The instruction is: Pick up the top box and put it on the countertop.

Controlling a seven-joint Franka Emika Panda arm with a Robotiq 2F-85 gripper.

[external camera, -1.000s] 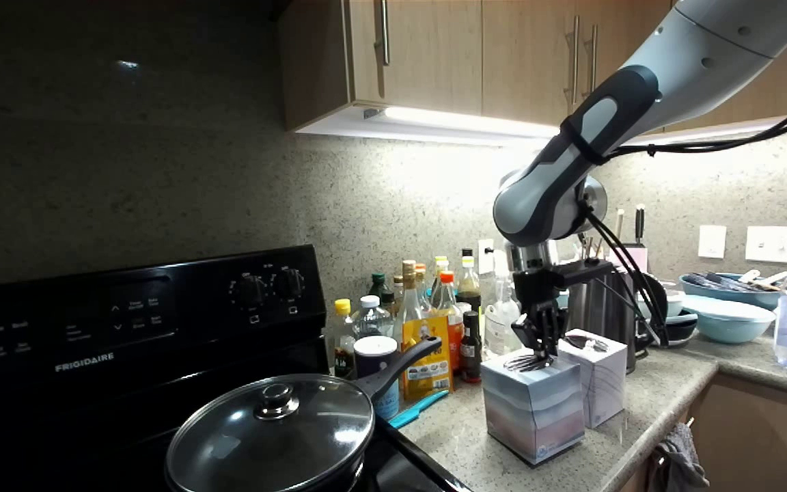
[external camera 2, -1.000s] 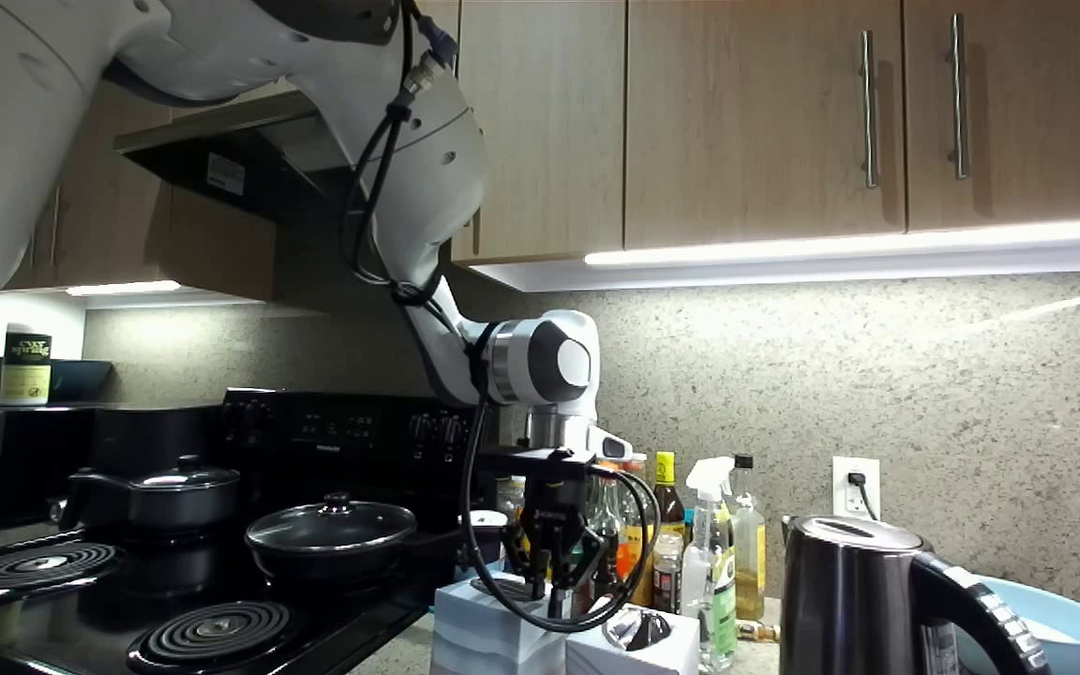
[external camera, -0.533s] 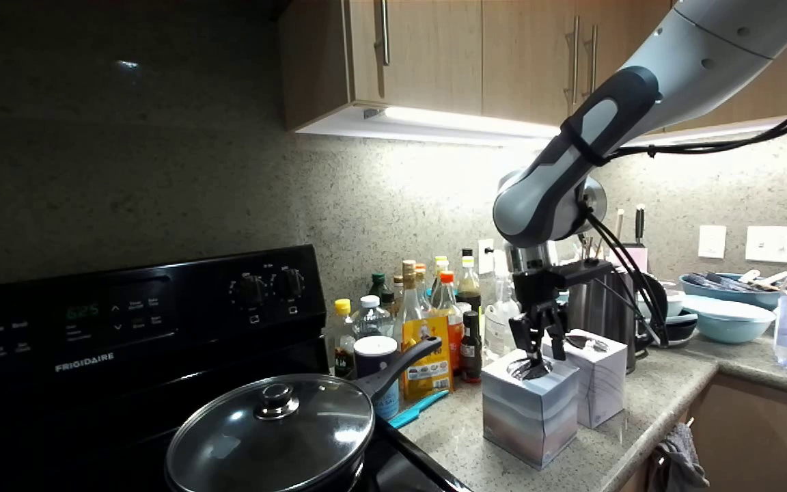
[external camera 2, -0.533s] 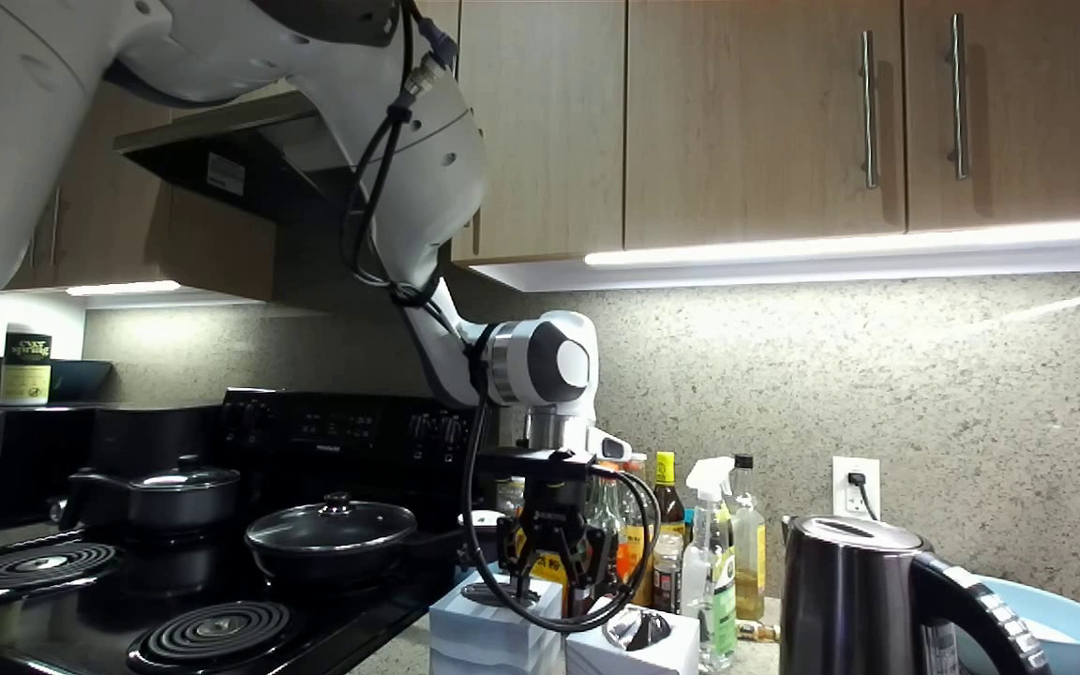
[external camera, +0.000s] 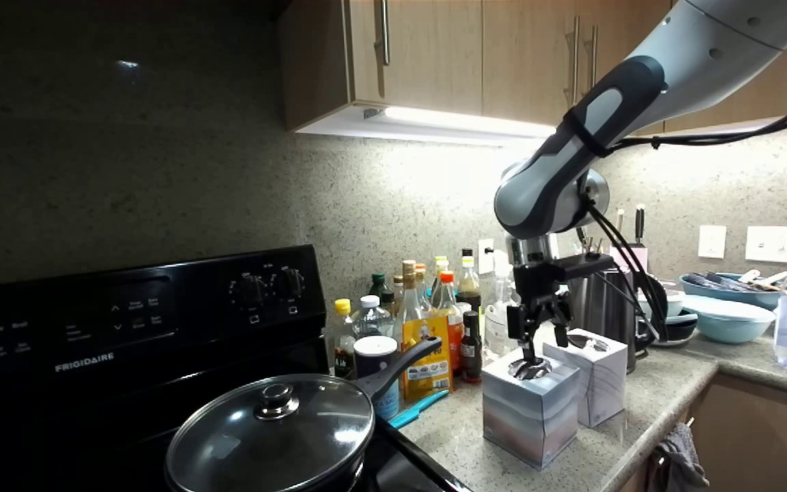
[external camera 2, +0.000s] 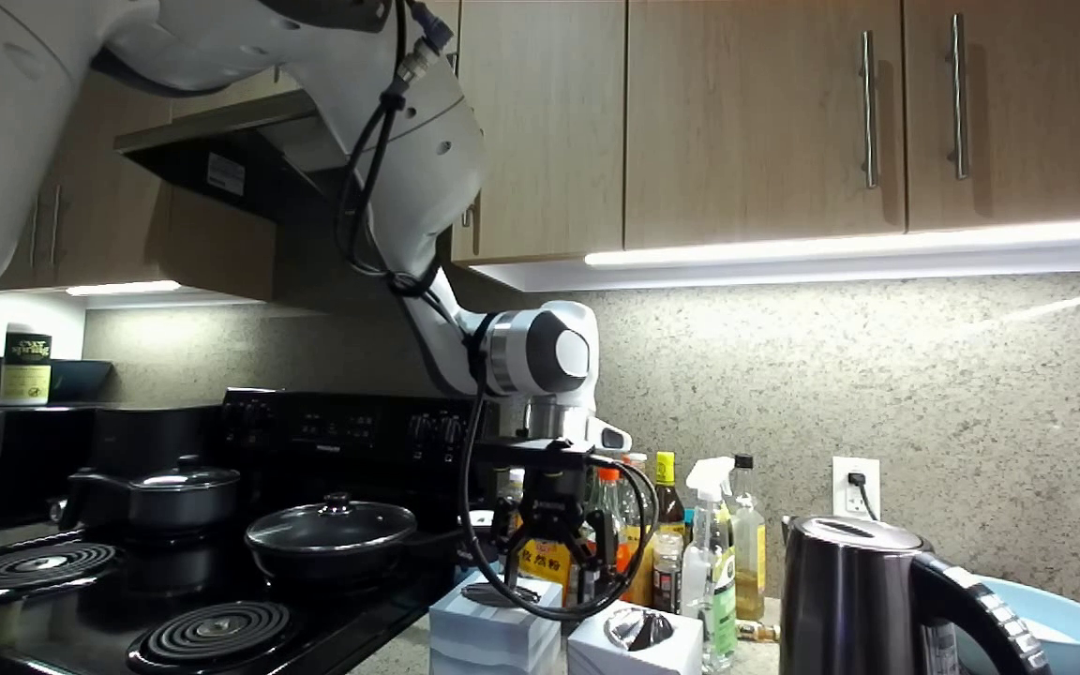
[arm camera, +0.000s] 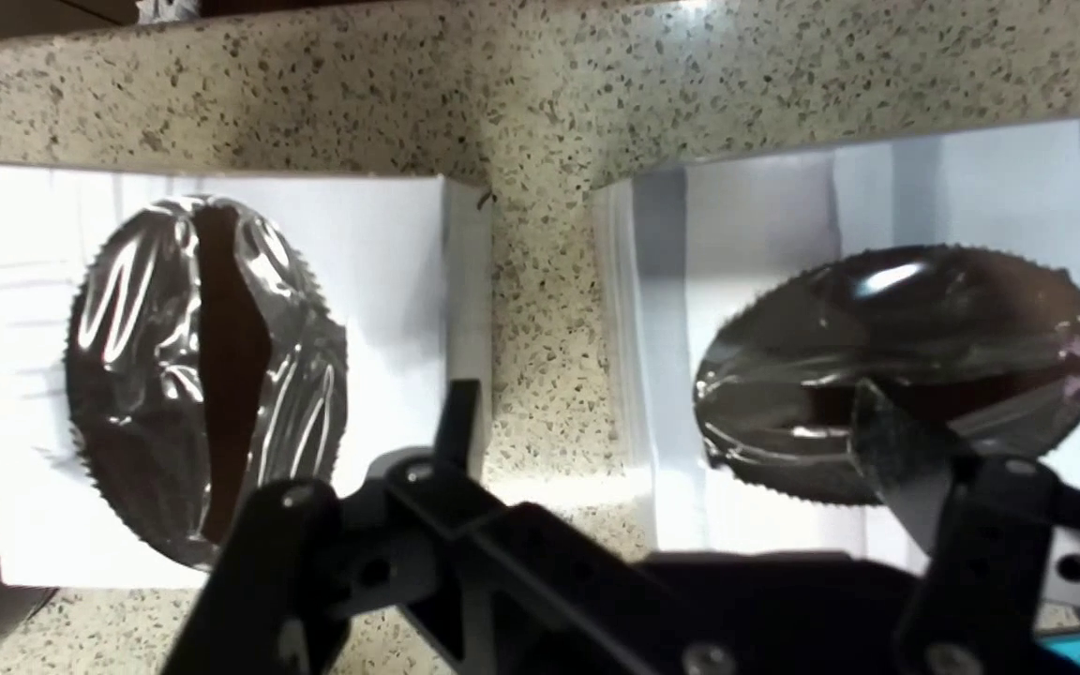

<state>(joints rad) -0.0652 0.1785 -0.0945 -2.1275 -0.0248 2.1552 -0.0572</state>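
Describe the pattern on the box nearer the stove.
Wavy grey-blue bands, pinkish lower down; the box shows best in an exterior view.

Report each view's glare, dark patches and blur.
In both exterior views, the light strip burns out to white; in an exterior view, the stove sinks into near-black and the lid carries white reflections; in the wrist view, the blue box catches a hard glint on its film, the countertop speckles look crisp, and parts of the claw look softer.
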